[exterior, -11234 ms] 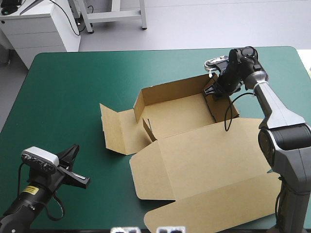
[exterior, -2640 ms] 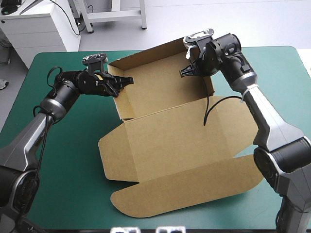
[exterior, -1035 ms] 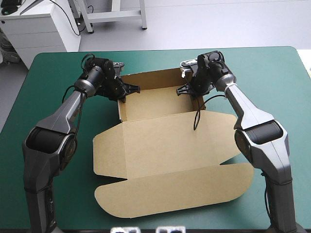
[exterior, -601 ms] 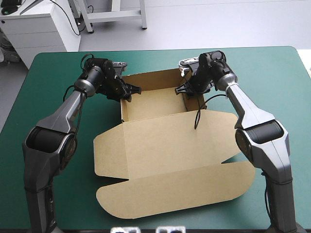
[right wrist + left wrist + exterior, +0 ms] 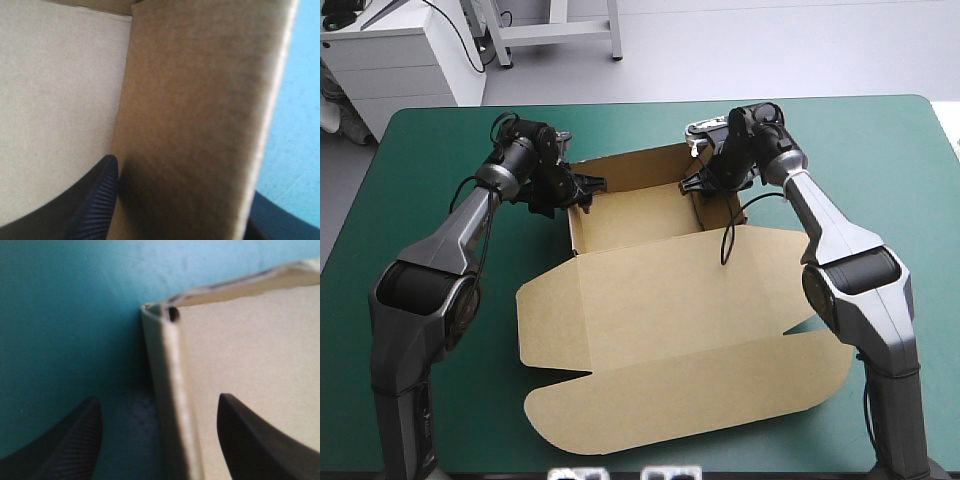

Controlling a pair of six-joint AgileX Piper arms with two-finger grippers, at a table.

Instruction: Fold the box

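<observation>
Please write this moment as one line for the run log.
box: walls up, lid flat | left tool: open, astride left wall | right tool: open, astride right wall

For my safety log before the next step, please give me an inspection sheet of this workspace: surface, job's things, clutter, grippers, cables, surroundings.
surface: teal-green table cover, lying flat.
job's things: brown box, an open tray at the far side, its lid flat toward the near edge.
clutter: nothing seen.
grippers: left gripper open, astride the tray's left wall; right gripper open, astride its right wall.
cables: the robot's own, and a black one by the white cabinet at the far left.
surroundings: white drawer cabinet, metal stand frame and grey floor beyond the table's far edge.
</observation>
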